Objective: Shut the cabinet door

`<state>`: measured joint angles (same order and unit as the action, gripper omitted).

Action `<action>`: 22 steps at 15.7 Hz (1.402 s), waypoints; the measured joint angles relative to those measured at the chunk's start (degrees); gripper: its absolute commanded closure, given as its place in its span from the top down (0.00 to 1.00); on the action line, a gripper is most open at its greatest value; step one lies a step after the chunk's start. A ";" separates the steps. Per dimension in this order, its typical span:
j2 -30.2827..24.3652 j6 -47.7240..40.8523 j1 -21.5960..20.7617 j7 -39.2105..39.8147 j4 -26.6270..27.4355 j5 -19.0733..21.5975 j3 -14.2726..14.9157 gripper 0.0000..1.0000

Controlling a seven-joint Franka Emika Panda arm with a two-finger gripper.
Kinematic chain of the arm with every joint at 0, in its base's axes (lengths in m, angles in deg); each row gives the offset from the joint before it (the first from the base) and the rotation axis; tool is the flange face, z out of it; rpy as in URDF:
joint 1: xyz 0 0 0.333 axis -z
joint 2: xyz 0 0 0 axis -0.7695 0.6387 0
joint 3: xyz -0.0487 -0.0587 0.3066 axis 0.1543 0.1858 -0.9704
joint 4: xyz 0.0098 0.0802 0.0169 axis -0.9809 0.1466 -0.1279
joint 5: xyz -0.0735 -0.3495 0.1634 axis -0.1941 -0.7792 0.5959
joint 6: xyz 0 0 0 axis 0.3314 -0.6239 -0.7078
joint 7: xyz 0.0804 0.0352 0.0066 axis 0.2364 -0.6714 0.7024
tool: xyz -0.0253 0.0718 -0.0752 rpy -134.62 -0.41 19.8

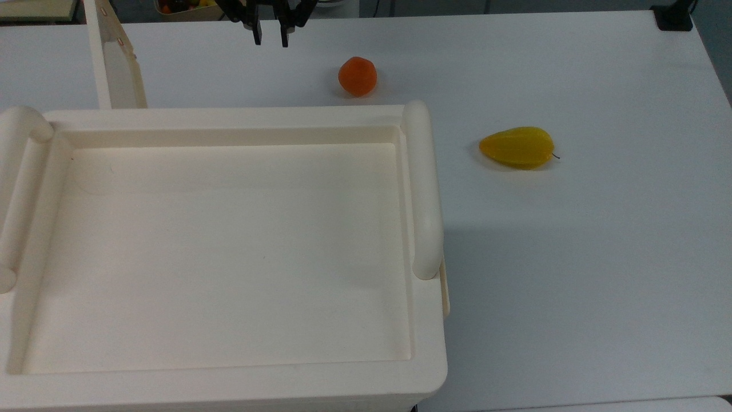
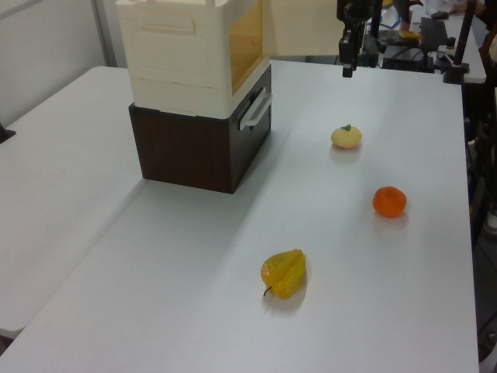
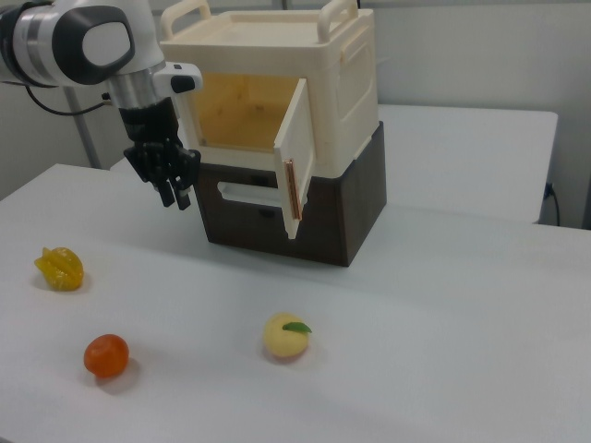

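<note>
No text, label, brand, number or sign can be read in any of the views.

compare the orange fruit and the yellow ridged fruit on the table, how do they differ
The orange fruit is round and smooth; the yellow ridged fruit is longer, tapering to a point with lengthwise ridges. One is deep orange, the other golden yellow. In the top view the orange fruit lies just past the cabinet, while the yellow ridged fruit lies further toward the top view's right. Both rest on the white table, untouched, apart from the gripper.
</note>
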<state>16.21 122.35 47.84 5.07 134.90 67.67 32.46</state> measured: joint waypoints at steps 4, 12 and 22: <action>0.06 0.00 0.20 0.45 -0.30 -0.01 0.00 0.00; -0.04 -2.57 2.87 1.02 -7.40 -0.01 0.08 0.00; -0.59 -0.97 14.05 1.22 -18.57 0.07 0.29 0.00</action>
<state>15.62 121.38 61.88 6.28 116.33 67.75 32.75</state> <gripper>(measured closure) 0.991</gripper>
